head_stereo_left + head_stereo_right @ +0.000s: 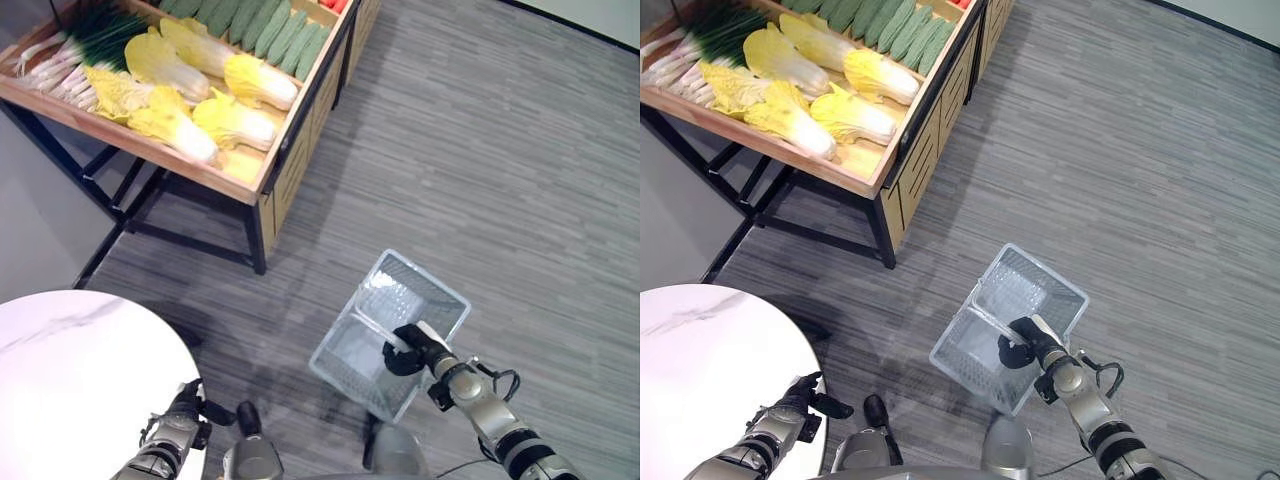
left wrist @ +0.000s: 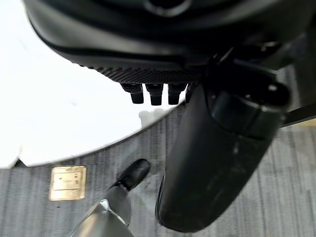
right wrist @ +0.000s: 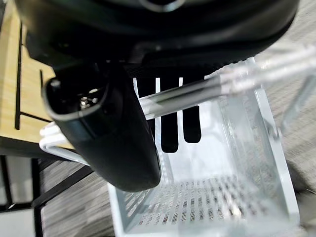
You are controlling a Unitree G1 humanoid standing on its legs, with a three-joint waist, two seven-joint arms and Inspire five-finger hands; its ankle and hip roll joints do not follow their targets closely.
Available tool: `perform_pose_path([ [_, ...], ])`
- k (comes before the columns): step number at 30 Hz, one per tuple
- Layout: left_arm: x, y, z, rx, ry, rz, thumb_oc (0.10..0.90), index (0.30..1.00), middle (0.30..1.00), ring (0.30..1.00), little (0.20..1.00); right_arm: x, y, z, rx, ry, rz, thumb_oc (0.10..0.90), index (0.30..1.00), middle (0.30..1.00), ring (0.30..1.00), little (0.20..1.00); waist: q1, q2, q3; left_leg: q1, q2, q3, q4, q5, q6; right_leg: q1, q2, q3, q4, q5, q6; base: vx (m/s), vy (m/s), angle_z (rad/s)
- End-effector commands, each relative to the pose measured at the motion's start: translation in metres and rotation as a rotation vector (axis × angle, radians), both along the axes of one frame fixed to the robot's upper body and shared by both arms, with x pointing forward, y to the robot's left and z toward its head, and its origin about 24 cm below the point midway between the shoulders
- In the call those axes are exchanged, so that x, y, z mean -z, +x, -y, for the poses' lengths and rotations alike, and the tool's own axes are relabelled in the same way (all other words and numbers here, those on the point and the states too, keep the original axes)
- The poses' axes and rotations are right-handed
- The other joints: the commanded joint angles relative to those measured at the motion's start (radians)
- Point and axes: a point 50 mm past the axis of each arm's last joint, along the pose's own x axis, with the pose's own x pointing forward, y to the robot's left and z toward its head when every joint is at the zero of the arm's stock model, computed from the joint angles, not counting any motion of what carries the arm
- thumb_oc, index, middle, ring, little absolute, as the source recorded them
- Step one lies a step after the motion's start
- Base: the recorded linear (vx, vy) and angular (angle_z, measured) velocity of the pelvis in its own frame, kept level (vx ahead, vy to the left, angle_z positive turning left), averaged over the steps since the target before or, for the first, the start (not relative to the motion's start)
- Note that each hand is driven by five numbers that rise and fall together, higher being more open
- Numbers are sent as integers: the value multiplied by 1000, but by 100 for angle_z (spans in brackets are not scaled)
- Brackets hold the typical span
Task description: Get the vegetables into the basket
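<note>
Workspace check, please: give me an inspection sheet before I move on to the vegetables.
Surface: grey carpet floor; white round table at the robot's left.
Job's things: basket empty, carried off the floor by its handle; cabbages, green onions and cucumbers lie on the wooden stand.
Clutter: nothing seen.
Hands: right hand curled round the basket handle; left hand over the table's edge, holding nothing.
Cables: a thin dark cable on the floor by the right arm.
Surroundings: brass floor plate by the table.
</note>
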Motion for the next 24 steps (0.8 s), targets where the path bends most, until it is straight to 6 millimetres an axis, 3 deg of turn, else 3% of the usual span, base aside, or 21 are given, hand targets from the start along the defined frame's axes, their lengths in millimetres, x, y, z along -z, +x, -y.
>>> perform_pose_path([
  [1, 8, -13, 7, -9, -10, -30, 900, 1000, 1000, 1000, 1000, -59, 46, 0, -53, 2, 276, 400, 300, 300, 300, 300, 2, -18, -79, -119, -88, -8, -36, 27, -11, 32, -75, 66, 45, -8, 140, -136, -81, -85],
  [2, 9, -15, 8, -10, -14, -36, 900, 1000, 1000, 1000, 1000, -60, 47, -1, -55, 5, 279, 400, 300, 300, 300, 300, 8, -24, -86, -129, -86, 0, -28, 30, -11, 45, -69, 66, 42, -8, 143, -121, -111, -77],
  [3, 10, -17, 7, -25, -19, -43, 900, 1000, 1000, 1000, 1000, -62, 49, -5, -70, 11, 287, 400, 300, 300, 300, 300, 26, -28, -90, -137, -69, 26, -18, 36, -18, 64, -73, 14, 13, -19, 145, -104, -104, -88],
  [5, 12, -22, 7, -42, -25, -51, 900, 1000, 1000, 1000, 1000, -64, 49, -9, -90, 11, 298, 400, 300, 300, 300, 300, 37, -33, -97, -133, -54, 45, -18, 49, -32, 73, -59, -25, -39, -37, 146, -72, -109, -68],
  [7, 14, -23, 9, -47, -31, -57, 900, 1000, 1000, 1000, 1000, -64, 49, -9, -95, 5, 298, 400, 300, 300, 300, 300, 34, -31, -98, -137, -51, 36, -14, 57, -41, 70, -48, -22, -52, -59, 140, -21, -105, -49],
  [8, 15, -23, 14, -49, -42, -59, 900, 1000, 1000, 1000, 1000, -64, 47, -6, -91, -1, 299, 400, 300, 300, 300, 300, 22, -16, -94, -144, -40, 12, -26, 87, -59, 72, -15, -7, -85, -116, 118, -14, -142, -23],
  [14, 20, -25, 26, -62, -72, -72, 900, 1000, 1000, 1000, 1000, -56, 33, 7, -47, -11, 274, 400, 300, 300, 300, 300, -21, 41, -72, -138, 0, -29, -92, 181, -100, 102, 66, -9, -112, -178, 80, -33, -132, 21],
  [18, 22, -27, 28, -65, -77, -79, 900, 1000, 1000, 1000, 1000, -53, 28, 12, -31, -18, 265, 400, 300, 300, 300, 300, -27, 57, -64, -130, 14, -33, -114, 200, -105, 100, 85, -10, -90, -205, 67, -24, -116, 13],
  [20, 23, -28, 30, -68, -81, -86, 900, 1000, 1000, 1000, 1000, -53, 21, 22, -3, -31, 267, 400, 300, 300, 300, 300, -44, 82, -44, -131, 45, -38, -122, 227, -117, 72, 126, -5, -34, -244, 36, -62, -220, 2],
  [23, 23, -29, 32, -70, -87, -84, 900, 1000, 1000, 1000, 1000, -51, 20, 25, 10, -36, 264, 400, 300, 300, 300, 300, -51, 88, -32, -124, 57, -43, -119, 226, -123, 65, 146, 5, -34, -244, 27, -29, -150, -5],
  [24, 22, -26, 33, -84, -100, -57, 900, 1000, 1000, 1000, 1000, -52, 22, 28, 16, -45, 272, 400, 300, 300, 300, 300, -29, 75, -7, -153, 17, -204, -51, 179, -113, 50, 160, 43, -43, -229, 14, -34, -137, -38],
])
